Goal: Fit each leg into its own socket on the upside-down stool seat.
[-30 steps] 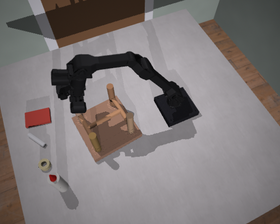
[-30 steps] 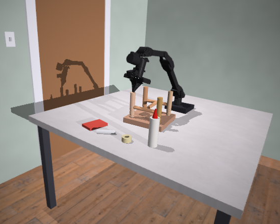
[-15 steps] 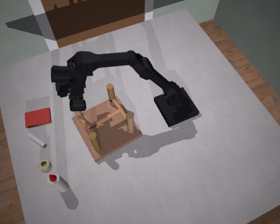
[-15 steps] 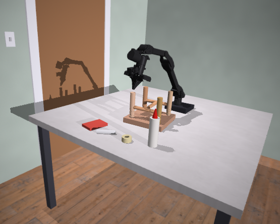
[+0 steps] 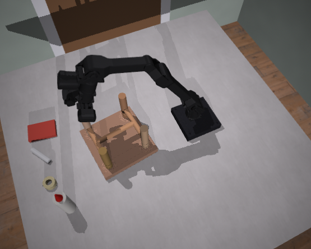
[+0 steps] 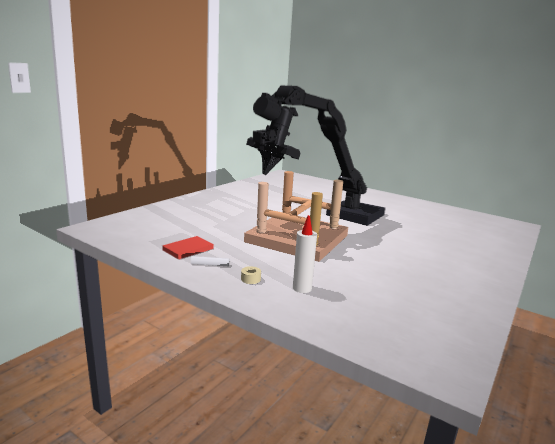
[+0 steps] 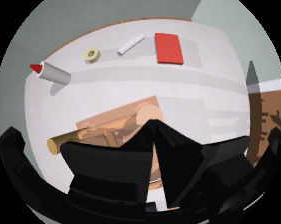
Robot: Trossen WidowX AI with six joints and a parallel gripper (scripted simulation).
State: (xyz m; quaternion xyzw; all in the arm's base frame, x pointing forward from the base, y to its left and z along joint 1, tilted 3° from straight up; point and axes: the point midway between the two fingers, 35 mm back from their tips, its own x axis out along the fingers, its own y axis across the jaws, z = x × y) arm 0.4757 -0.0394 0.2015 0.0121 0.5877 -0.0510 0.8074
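Gripper (image 5: 86, 119) (image 6: 266, 172) (image 7: 153, 123), fingers closed together, nothing between them, poised above the pale pink leg (image 5: 87, 125) (image 6: 262, 207) (image 7: 149, 115). In the exterior view the leg's top lies just below the fingertips; its long axis is upright, and the fingers point down towards it. The upturned seat (image 5: 124, 158) (image 6: 281, 244) (image 7: 150, 103) lies flat, left of centre in the top view, bearing four standing legs. Whether each shoulder is fully down cannot be told. Judged next: a press on this leg's top or a lift away.
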